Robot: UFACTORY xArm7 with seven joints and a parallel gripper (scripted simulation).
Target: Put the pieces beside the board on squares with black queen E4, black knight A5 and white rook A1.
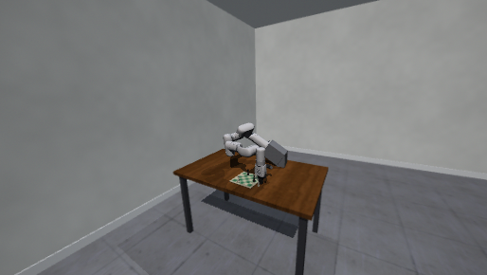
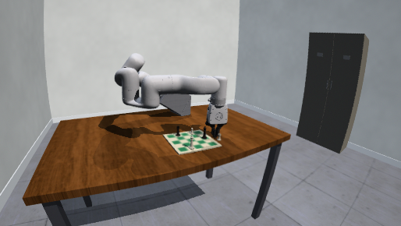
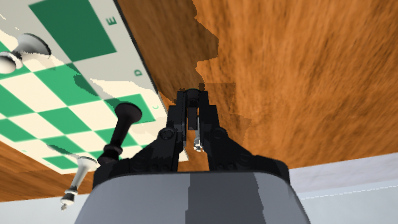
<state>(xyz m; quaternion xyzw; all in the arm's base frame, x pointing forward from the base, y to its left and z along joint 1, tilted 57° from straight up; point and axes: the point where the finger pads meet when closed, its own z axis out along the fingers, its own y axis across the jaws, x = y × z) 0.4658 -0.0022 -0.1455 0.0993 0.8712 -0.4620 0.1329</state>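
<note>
Two fingers of the gripper [image 1: 261, 181] [image 2: 215, 133] [image 3: 193, 97] stand nearly closed on a black piece [image 3: 193, 119], off the board [image 1: 245, 180] [image 2: 200, 150] [image 3: 125, 47] but near its edge. The white rook [image 2: 219, 137] [image 3: 198, 145] stands close by, partly hidden. Bare wood separates them from the table's [image 1: 294, 192] [image 2: 78, 156] [image 3: 300, 75] edge. Farther off stands a cabinet [image 2: 328, 90].

A wooden table [image 1: 294, 190] [image 2: 129, 156] [image 3: 310, 75] shows streaked brown grain with a soft sheen; smooth, plastic-looking white arm casings [image 1: 246, 151] [image 2: 175, 83] catch the light above a matt green-and-cream board [image 1: 236, 181] [image 2: 175, 147] [image 3: 92, 75]. Dark cabinet doors [image 2: 324, 90] look flat and matt.
</note>
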